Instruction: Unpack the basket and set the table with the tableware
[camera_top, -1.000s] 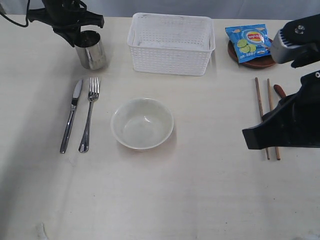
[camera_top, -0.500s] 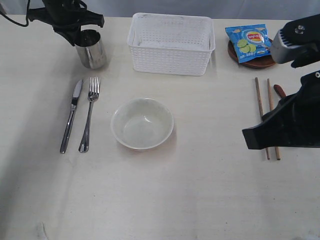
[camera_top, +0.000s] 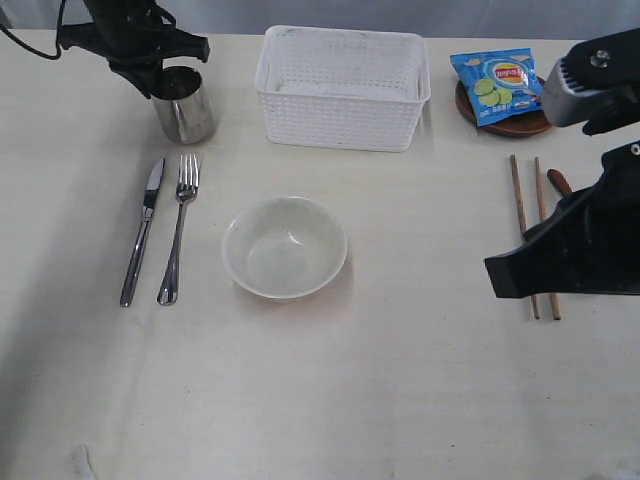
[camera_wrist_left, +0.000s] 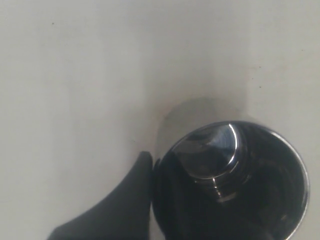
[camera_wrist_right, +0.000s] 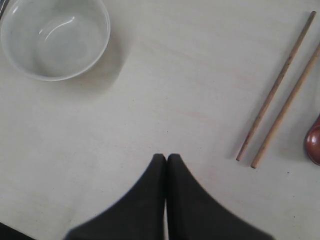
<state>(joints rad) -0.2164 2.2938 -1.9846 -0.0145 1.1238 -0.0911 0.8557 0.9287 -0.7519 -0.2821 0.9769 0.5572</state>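
The left gripper (camera_top: 163, 78) clamps the rim of the steel cup (camera_top: 186, 108), one finger outside its wall, apparently setting it on the table (camera_top: 400, 390) just beyond the knife (camera_top: 143, 232) and fork (camera_top: 177, 235), left of the basket (camera_top: 342, 105). The cup stands upright, mouth up, long axis vertical. Next should come parting the fingers and lifting straight off without tipping it. The right gripper (camera_wrist_right: 166, 159) has its fingers together, empty, near the chopsticks (camera_wrist_right: 275, 92)

Soft even light, faint shadows; the close cup (camera_wrist_left: 232, 186) blurs, glinting.
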